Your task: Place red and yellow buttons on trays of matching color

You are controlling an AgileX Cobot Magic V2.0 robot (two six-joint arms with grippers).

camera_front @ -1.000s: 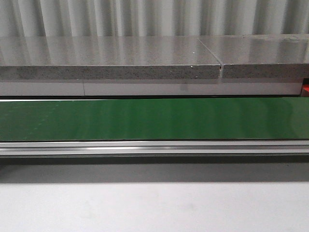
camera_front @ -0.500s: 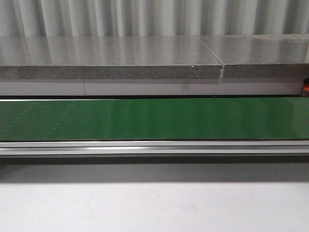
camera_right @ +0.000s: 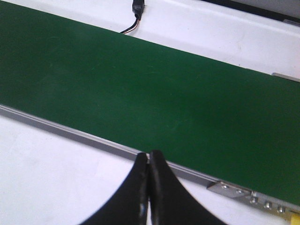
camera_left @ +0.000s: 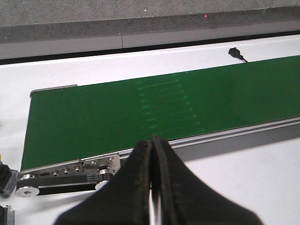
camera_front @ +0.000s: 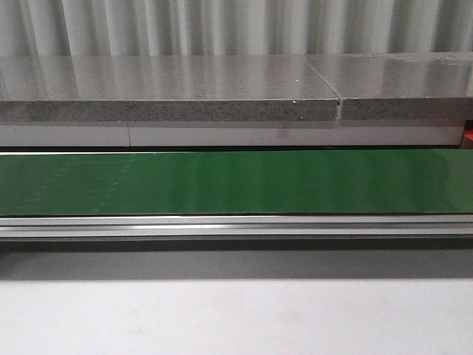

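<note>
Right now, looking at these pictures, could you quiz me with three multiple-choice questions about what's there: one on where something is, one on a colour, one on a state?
1. Where does the left tool sit relative to the belt?
A. Above the belt's middle
B. Over the white table, near the belt's end
C. On the grey ledge

2. What colour is the belt?
A. Green
B. Red
C. Yellow

3. How is the right tool?
A. Wide open
B. Holding a button
C. Shut, holding nothing

Answers: 1 B, the left wrist view shows it over the white table by the belt's end roller. 2 A, all views show green. 3 C, its fingers meet with nothing between.
</note>
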